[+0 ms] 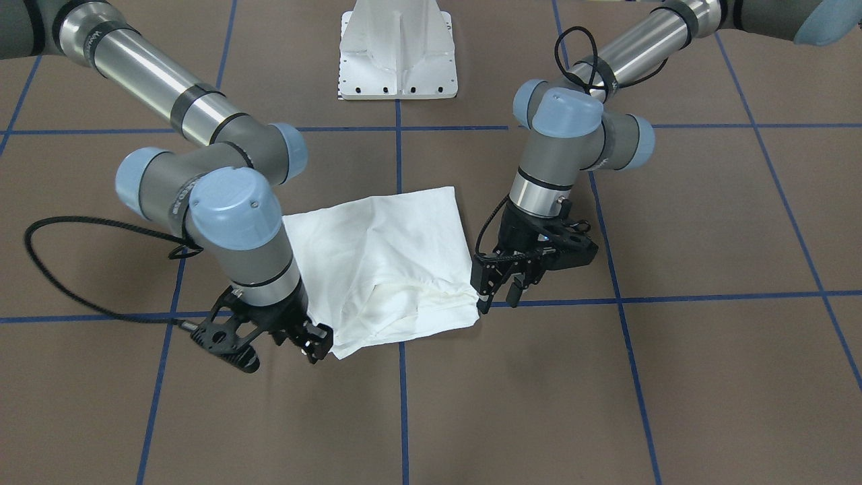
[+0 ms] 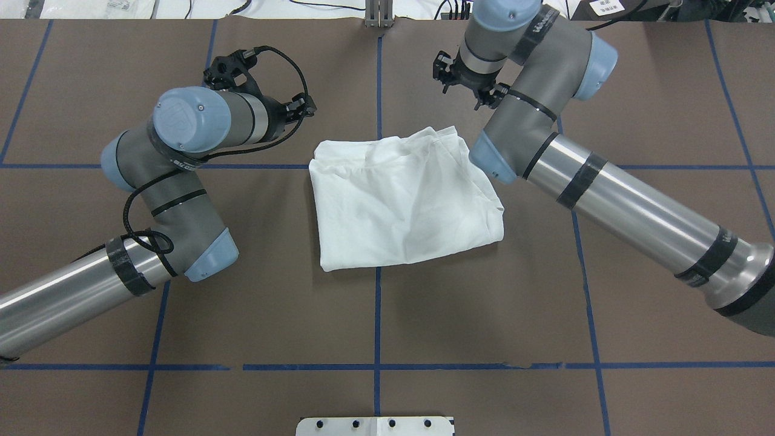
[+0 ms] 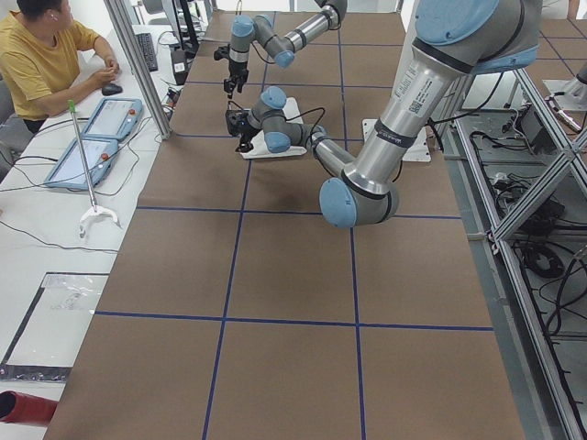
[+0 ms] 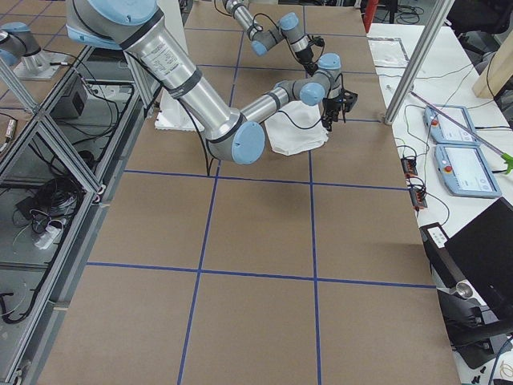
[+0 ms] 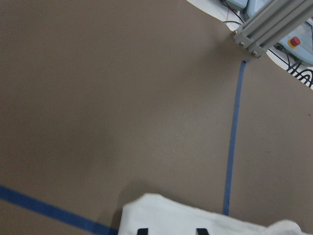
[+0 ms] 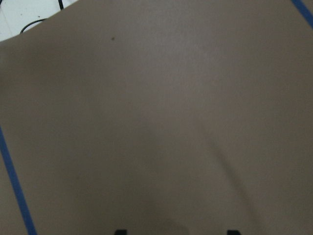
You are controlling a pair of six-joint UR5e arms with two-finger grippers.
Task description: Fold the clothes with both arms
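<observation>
The clothes are one white shirt (image 1: 390,256) (image 2: 399,200) (image 4: 296,136), folded into a rough rectangle at the middle of the brown table. My left gripper (image 1: 498,296) (image 2: 303,109) hangs just beside the shirt's far corner on the robot's left. Its fingers stand apart and hold nothing; in the left wrist view the tips (image 5: 142,230) sit over the shirt's edge (image 5: 195,215). My right gripper (image 1: 316,347) (image 2: 463,85) is beside the far corner on the robot's right, open. The right wrist view shows its gripper (image 6: 176,231) spread wide over bare table.
Blue tape lines (image 2: 378,315) divide the table into squares. The white pedestal base (image 1: 397,54) stands at the robot's side. A seated person (image 3: 46,55) and teach pendants (image 3: 92,137) are beyond the far edge, by an aluminium post (image 5: 269,24).
</observation>
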